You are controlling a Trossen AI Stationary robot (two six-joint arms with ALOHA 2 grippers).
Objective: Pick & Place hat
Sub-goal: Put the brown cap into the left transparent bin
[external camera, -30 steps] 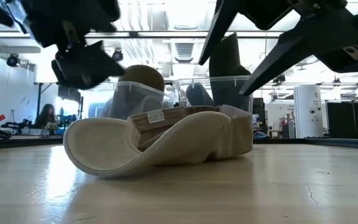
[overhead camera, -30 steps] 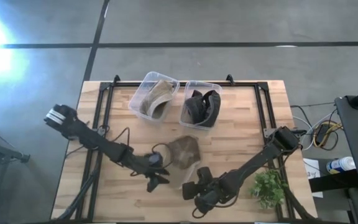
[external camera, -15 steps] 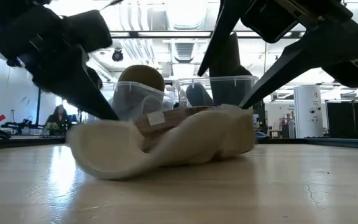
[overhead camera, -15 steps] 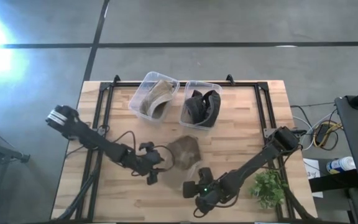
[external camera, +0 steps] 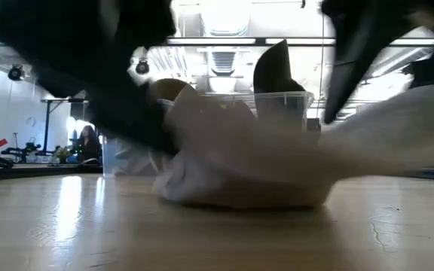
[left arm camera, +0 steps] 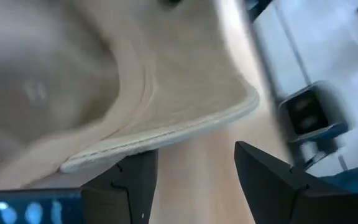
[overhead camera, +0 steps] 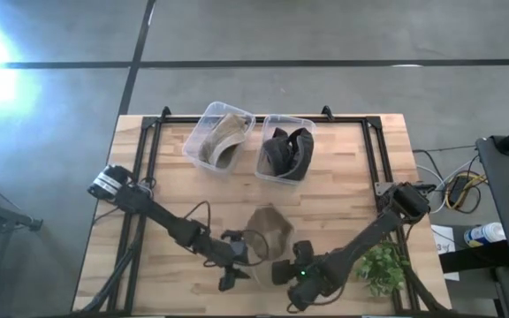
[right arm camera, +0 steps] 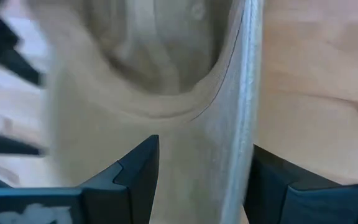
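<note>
A tan cap (overhead camera: 269,230) lies on the table near its near edge, inner side up. In the low view its crown (external camera: 239,177) rests on the wood and its brim (external camera: 401,128) stands raised. My left gripper (overhead camera: 237,263) is open at the cap's left side, with the brim's stitched edge (left arm camera: 166,138) just ahead of its fingers. My right gripper (overhead camera: 284,265) is open at the cap's near side, and the brim (right arm camera: 197,143) passes between its fingers. My left gripper (left arm camera: 194,171) stands tilted at the brim's edge, one finger (left arm camera: 132,177) right under that edge; I cannot tell whether it touches. My right gripper (right arm camera: 201,171) has the brim between its open fingers, its rim (right arm camera: 250,112) running beside one finger (right arm camera: 272,180); touch cannot be told.
Two clear bins stand at the far side: one (overhead camera: 218,137) holds a tan hat, the other (overhead camera: 285,148) a dark one. A small green plant (overhead camera: 381,268) sits at the near right corner. A black frame (overhead camera: 148,159) borders the table.
The left gripper has moved toward the table's near edge. The left came in from the cap's left side, and the right closed in on the cap's near side. The cap has slid toward the near edge and turned about; its brim now stands higher off the table.
</note>
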